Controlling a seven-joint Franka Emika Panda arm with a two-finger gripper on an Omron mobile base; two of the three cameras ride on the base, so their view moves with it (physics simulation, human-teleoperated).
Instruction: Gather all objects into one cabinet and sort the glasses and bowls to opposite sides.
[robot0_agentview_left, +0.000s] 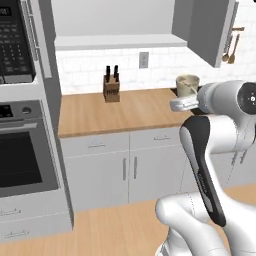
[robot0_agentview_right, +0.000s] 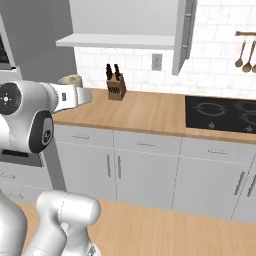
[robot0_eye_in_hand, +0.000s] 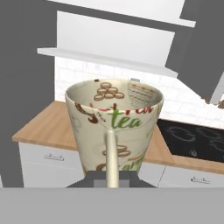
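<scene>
One of the glasses, a beige mottled cup (robot0_eye_in_hand: 114, 122) printed with "tea", stands upright in my gripper (robot0_eye_in_hand: 111, 178), which is shut on its handle. From the left base the cup (robot0_agentview_left: 187, 85) rides above the hand over the counter's right end, and from the right base the cup (robot0_agentview_right: 71, 80) sits by the gripper (robot0_agentview_right: 76, 95). The cabinet (robot0_agentview_left: 115, 42) hangs open above the counter, its pale shelf (robot0_eye_in_hand: 109, 59) bare and its dark door (robot0_agentview_right: 184, 35) swung out. The bowls are out of view.
A knife block (robot0_agentview_left: 111, 87) stands at the back of the wooden counter (robot0_agentview_right: 145, 112). A black cooktop (robot0_agentview_right: 220, 114) lies to the right, with utensils (robot0_agentview_right: 245, 50) hanging above it. An oven (robot0_agentview_left: 20, 155) and a microwave (robot0_agentview_left: 15, 42) fill the tall unit on the left.
</scene>
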